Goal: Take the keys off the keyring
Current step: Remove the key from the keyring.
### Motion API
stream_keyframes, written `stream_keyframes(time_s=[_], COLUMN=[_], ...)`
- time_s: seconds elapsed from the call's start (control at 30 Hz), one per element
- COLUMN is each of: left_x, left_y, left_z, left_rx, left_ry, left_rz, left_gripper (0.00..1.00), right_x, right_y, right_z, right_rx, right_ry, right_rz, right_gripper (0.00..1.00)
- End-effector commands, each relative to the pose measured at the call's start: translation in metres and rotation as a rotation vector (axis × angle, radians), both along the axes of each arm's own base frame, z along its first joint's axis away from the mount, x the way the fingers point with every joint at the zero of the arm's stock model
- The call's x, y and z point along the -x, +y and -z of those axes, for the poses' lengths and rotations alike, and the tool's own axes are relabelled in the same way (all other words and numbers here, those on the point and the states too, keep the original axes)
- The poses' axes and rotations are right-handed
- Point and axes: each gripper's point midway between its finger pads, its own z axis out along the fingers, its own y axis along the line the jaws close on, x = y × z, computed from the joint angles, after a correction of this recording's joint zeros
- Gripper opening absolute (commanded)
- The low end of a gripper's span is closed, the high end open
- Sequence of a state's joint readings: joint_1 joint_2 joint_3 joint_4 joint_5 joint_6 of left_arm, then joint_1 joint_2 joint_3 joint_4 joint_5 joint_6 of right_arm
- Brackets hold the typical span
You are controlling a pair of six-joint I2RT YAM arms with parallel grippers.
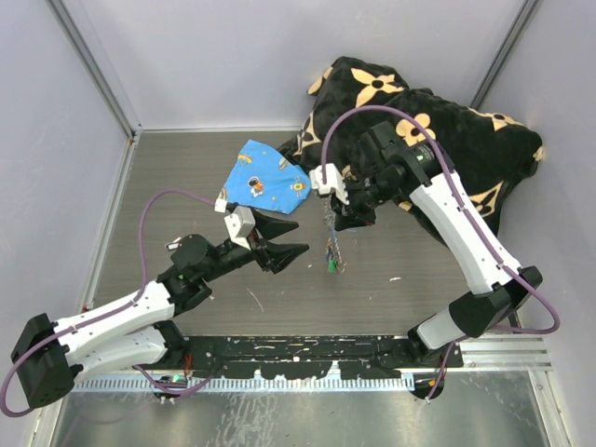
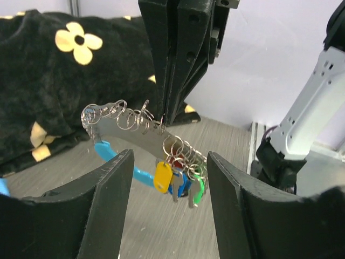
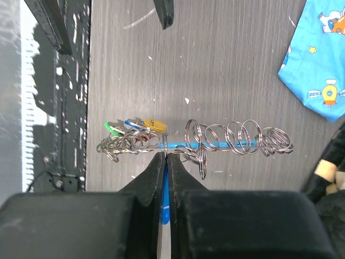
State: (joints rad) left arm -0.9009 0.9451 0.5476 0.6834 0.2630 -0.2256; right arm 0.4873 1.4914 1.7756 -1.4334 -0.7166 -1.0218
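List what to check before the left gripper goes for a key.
1. Right gripper shut on keyring: ok, pinched near the middle.
2. Keyring lifted off table: ok; in the left wrist view it hangs in the air.
3. Left gripper open: ok, wide.
4. Keys lined up with the left gripper's gap: ok in the left wrist view.
5. Keys already inside that gap: not ok; the top view shows the left gripper short of them.
6. One key separated for a clean pinch: not ok; the yellow, blue and green heads hang bunched together.
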Motion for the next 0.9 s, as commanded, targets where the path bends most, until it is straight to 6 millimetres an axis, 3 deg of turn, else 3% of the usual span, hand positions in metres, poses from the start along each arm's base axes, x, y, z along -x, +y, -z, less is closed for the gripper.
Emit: stream_keyframes(time_s=[0.0, 0.2, 0.37, 0.53, 0.87], left_x=[0.006, -0.001, -0.002, -0.008, -0.021], left_y=[0.001, -0.013, -0.03, -0.047, -0.058], left_z=[0.008, -0.001, -0.015, -0.01, 0.002], left_rx=[-0.104, -0.025, 0.064, 0.051, 0.035], left_ry=[-0.043, -0.07, -0.171, -0.16, -0.145], left_rz=[0.03, 0.045, 0.098, 0.126, 0.11], left_gripper=[0.59, 0.58, 0.45, 0.4, 0.37], right_x=[-0.003, -0.003, 0.002, 0.005, 0.01], right_y=[-0.006, 0.0, 0.005, 0.006, 0.008], right_z=[-0.008, -0.004, -0.003, -0.002, 0.001], right_rx=[0.128, 0.169, 0.148, 0.139, 0.126], right_ry=[-0.148, -0.17, -0.147, -0.133, -0.111], right_rz=[-0.013, -0.037, -0.054, -0.062, -0.076], right_gripper=[0.02, 0.02, 0.01, 0.01, 0.01])
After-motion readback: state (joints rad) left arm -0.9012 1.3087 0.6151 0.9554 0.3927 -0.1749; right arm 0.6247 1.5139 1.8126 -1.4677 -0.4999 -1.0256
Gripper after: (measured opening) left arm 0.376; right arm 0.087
